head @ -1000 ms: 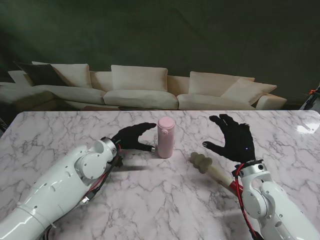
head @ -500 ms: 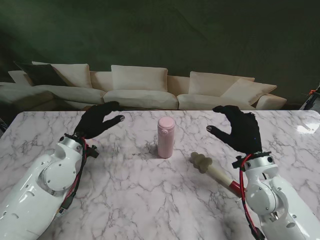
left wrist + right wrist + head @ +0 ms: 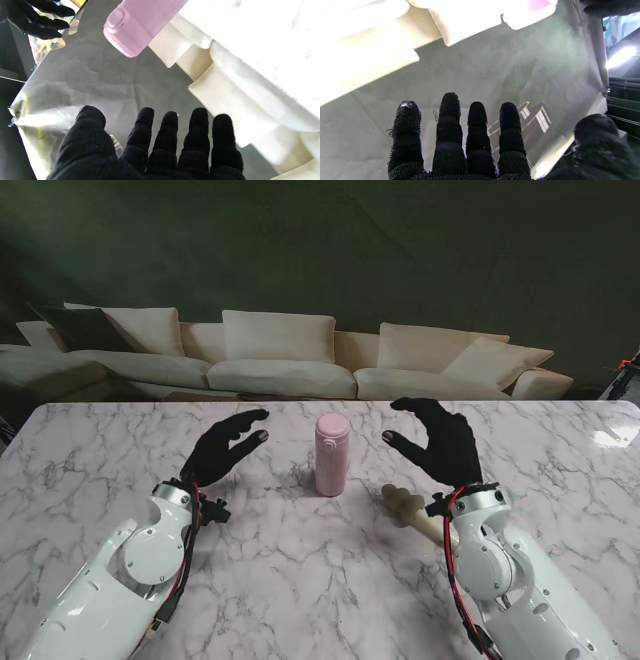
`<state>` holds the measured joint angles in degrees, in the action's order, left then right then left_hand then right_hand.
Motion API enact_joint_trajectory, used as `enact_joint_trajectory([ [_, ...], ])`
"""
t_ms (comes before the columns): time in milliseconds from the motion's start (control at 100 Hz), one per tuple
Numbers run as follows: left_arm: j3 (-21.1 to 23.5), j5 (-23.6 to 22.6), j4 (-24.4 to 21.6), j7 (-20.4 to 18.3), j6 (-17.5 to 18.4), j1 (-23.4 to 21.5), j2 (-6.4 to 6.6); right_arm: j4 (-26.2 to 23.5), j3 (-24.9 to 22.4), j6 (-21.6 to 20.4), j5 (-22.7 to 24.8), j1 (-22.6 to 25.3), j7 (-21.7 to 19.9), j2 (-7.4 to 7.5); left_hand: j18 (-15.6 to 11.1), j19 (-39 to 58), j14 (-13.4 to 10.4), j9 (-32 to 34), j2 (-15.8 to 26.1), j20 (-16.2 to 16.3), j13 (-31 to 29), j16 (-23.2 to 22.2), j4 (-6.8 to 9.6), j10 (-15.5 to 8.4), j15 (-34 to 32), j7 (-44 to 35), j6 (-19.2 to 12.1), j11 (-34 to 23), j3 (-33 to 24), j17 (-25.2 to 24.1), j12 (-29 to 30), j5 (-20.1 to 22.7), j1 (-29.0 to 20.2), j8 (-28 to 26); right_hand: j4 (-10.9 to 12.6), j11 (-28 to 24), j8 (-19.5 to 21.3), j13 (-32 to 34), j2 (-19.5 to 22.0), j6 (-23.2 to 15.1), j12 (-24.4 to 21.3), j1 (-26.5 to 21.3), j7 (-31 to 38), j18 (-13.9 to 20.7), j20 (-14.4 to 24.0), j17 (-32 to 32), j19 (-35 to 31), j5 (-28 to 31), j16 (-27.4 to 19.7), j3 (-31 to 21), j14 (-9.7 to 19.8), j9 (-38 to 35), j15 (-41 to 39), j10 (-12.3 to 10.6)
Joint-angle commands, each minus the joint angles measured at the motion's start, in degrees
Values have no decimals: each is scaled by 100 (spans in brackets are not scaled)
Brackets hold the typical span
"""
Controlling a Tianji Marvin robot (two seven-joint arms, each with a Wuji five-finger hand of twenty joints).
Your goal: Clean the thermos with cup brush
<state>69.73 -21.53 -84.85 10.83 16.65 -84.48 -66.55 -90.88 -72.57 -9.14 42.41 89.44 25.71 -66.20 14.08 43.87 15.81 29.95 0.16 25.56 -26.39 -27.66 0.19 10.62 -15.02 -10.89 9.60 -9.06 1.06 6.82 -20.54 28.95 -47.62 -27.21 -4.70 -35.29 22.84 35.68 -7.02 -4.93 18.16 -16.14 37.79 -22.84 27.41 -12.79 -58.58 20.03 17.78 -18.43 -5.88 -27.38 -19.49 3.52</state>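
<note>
A pink thermos [image 3: 332, 454] stands upright, lid on, at the middle of the marble table [image 3: 300, 580]; its capped end [image 3: 136, 27] shows in the left wrist view. The cup brush [image 3: 412, 510], grey sponge head on a cream handle, lies on the table to the thermos's right, partly hidden by my right wrist. My left hand [image 3: 225, 446] hovers open to the left of the thermos, fingers apart [image 3: 170, 140]. My right hand [image 3: 435, 438] hovers open to its right, above the brush, holding nothing [image 3: 475, 140].
A cream sofa [image 3: 280, 360] runs behind the table's far edge against a dark wall. Both white forearms [image 3: 120, 580] rise from the near corners over the table.
Both hands have drawn inward toward the thermos. The left hand, which had swung away from it, came back rightward and nearer to me; the right hand moved leftward over the brush.
</note>
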Motion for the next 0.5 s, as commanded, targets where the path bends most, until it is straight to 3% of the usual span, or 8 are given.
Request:
enact_joint_trajectory([
  [0, 44, 41, 39, -176, 62, -131, -1, 133, 46, 5, -153, 57, -38, -62, 61, -146, 7, 139, 243, 161, 94, -90, -52, 6, 28, -65, 47, -90, 53, -101, -126, 164, -92, -82, 137, -4, -127, -58, 256, -50, 63, -75, 133, 123, -73, 74, 7, -131, 51, 146, 61, 103, 52, -31],
  [180, 211, -291, -142, -344, 36, -317, 94, 201, 57, -143, -214, 116, -54, -65, 68, -135, 18, 203, 271, 238, 47, -115, -57, 6, 45, -33, 35, -52, 58, -68, -146, 141, -125, -78, 137, -23, -156, -42, 274, -56, 72, -101, 180, 114, -69, 66, -3, -110, 65, 181, 84, 82, 33, -40],
  [490, 388, -422, -230, -335, 99, -452, 117, 63, 109, -144, -284, 114, -254, -46, 96, -149, 28, 204, 290, 300, 51, -143, -59, 38, 54, 10, 68, -11, 67, -99, -170, 100, -170, -79, 143, 4, -216, -64, 280, -41, 61, -154, 178, 105, -62, 73, 5, -100, 67, 227, 49, 93, 45, -27],
])
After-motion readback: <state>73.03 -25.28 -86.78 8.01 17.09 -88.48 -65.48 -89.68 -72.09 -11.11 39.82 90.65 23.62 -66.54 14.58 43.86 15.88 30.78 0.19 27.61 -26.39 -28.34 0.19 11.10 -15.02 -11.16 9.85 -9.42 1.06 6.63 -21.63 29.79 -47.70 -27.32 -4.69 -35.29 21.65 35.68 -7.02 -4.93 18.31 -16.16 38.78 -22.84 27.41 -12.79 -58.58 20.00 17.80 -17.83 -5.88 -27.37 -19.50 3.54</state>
